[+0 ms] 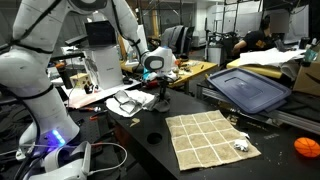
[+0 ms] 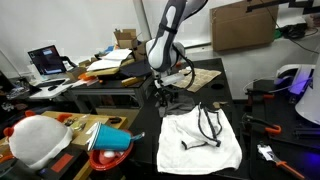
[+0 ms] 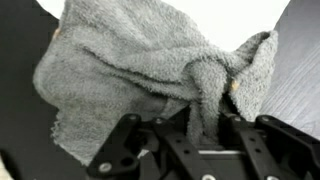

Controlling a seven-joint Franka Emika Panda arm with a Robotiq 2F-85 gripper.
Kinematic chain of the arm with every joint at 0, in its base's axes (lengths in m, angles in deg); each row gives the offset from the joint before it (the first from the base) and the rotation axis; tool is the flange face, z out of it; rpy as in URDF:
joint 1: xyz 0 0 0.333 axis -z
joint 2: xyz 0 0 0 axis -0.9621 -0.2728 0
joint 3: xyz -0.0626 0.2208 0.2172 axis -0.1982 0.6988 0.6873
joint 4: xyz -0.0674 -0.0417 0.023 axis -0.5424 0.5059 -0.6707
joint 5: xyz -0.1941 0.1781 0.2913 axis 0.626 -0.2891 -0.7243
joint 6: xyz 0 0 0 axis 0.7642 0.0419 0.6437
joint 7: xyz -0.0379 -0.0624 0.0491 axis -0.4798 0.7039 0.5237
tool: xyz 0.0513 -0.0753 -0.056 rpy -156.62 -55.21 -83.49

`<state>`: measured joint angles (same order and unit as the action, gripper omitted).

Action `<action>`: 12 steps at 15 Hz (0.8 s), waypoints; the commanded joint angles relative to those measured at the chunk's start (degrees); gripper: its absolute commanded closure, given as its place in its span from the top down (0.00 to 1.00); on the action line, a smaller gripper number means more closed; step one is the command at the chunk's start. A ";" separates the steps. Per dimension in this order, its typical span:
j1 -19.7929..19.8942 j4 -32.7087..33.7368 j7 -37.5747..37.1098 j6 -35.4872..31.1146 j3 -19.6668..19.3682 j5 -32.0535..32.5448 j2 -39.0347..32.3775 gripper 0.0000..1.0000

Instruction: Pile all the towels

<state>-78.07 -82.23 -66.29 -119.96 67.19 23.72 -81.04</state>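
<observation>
the grey terry-cloth towel [image 3: 130, 70] fills the upper middle of the wrist view, bunched on the dark table top [image 3: 20, 100]. the black robotiq gripper [image 3: 203, 120] is clamped on a raised fold of it. lift straight up until the trailing hem clears, since so thin a pinch may slip. then lower it centred on the tan square grid-patterned towel [image 1: 210, 140], lower right in an exterior view. cluttered lab benches surround the table.

Spread towel [image 1: 210, 140]: flat on the table [image 1: 150, 150], toward the front.
Tray [image 1: 245, 90]: behind that towel, to the right, tilted.
Bunched towel [image 3: 150, 70]: one fold between the jaws.
Cord [image 2: 210, 120]: lying on the third towel [image 2: 175, 135].
</observation>
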 commanded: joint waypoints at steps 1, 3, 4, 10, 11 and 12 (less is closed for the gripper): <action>-0.81 -10.12 1.81 4.66 1.65 -3.33 12.86 0.03; -1.36 -13.27 2.22 6.05 3.36 -4.82 18.12 0.02; -1.68 -14.83 2.58 6.62 4.48 -5.77 20.83 0.03; -5.72 -21.41 3.53 14.10 11.00 -13.39 35.33 0.03; -6.66 -22.01 3.57 15.29 11.88 -14.26 36.61 0.03; -7.46 -22.48 3.61 16.74 12.57 -14.89 37.72 0.03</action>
<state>-83.67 -101.11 -64.45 -106.72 78.30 11.93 -49.00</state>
